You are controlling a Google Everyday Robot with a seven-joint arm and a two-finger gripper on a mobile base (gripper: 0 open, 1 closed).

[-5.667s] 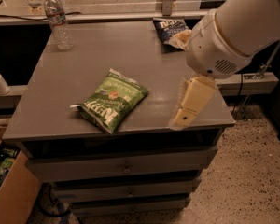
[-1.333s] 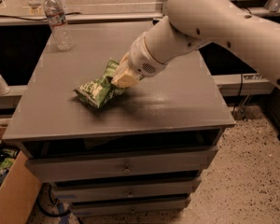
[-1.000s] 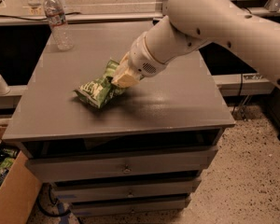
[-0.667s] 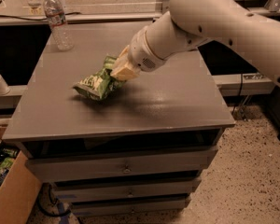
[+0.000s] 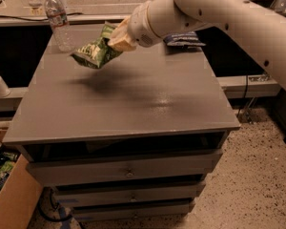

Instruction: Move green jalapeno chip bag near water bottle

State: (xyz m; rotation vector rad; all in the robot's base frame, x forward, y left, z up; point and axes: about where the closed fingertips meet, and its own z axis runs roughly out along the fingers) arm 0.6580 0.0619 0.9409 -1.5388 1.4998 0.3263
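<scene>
Camera view. The bag point(image 5: 95, 53) is held clear of the worktop point(image 5: 133, 99), with its shadow cast below. It has been lifted and carried toward the back left since a moment ago. The end effector point(image 5: 120, 37) is clamped on the bag's right edge. The bottle point(image 5: 58, 22) is seen near the bag. Only lowering and release are judged to remain.

Two chip bags up there: one green jalapeno chip bag point(image 5: 93, 55), one dark blue bag point(image 5: 183, 39). One water bottle point(image 5: 58, 23). One tool point(image 5: 117, 39), above the far left of the surface point(image 5: 133, 104), clamping the green bag. Three drawers point(image 5: 128, 168).
</scene>
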